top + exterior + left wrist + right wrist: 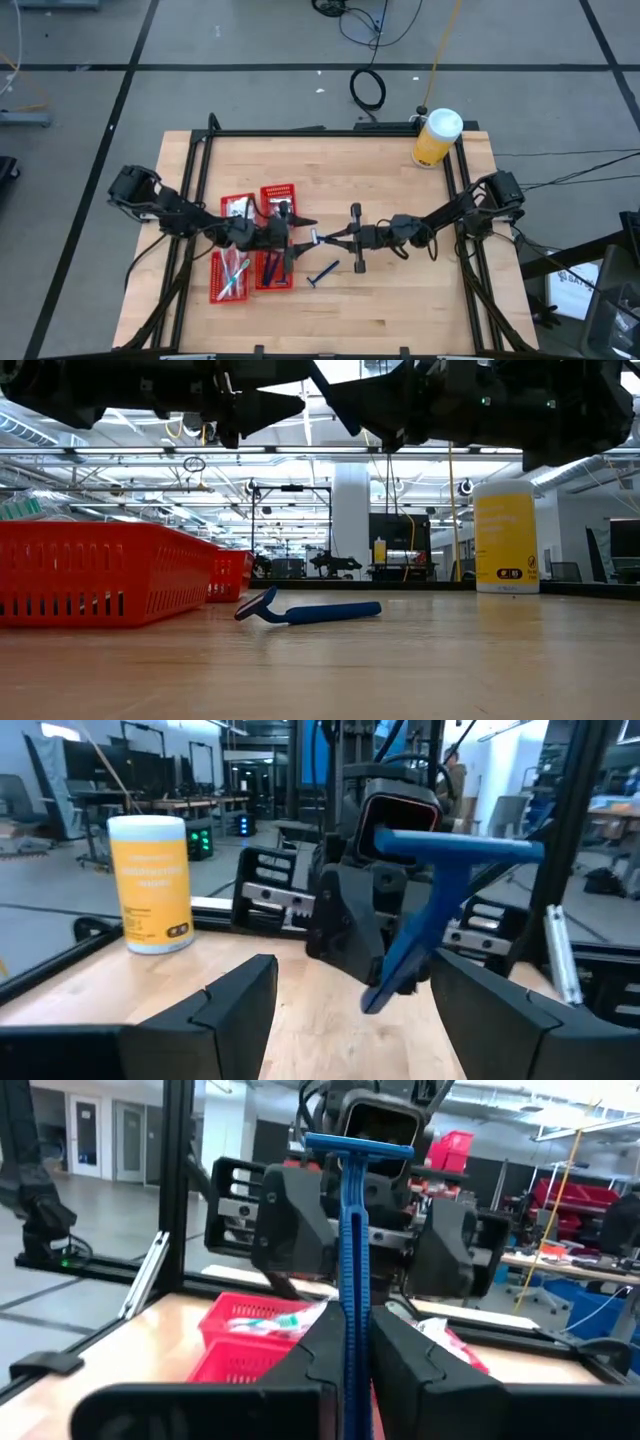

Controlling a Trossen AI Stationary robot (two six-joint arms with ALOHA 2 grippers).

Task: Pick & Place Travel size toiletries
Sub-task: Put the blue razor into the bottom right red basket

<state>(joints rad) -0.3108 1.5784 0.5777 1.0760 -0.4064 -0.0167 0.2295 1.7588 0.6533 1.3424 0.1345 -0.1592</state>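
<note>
1. Sorting partly done. Four red baskets (238,207) sit left of the table's (400,300) middle. The front-left basket holds wrapped toothbrushes (233,276); the front-right basket holds dark blue items, probably razors, too small to be sure. The two rear baskets hold pale contents I cannot identify.

2. In hand now: the right gripper (352,1335) is clamped narrow on the handle of a blue razor (350,1240), head up. It is held in the air over the middle of the table, just right of the baskets.

3. The left gripper (345,985) faces it from close by, fingers spread fairly wide and empty. The razor handle shows between them in the left wrist view, but the fingers are not touching it.

4. My reading: a hand-over from right to left is being set up, with the razor basket as the likely target. Not yet passed.

5. Still left on the table: one loose razor (322,273) lying flat on the bare wood, near the front-right basket.

6. A yellow jar (436,138) with a white lid stands at the far right corner, well apart from the work.
</note>
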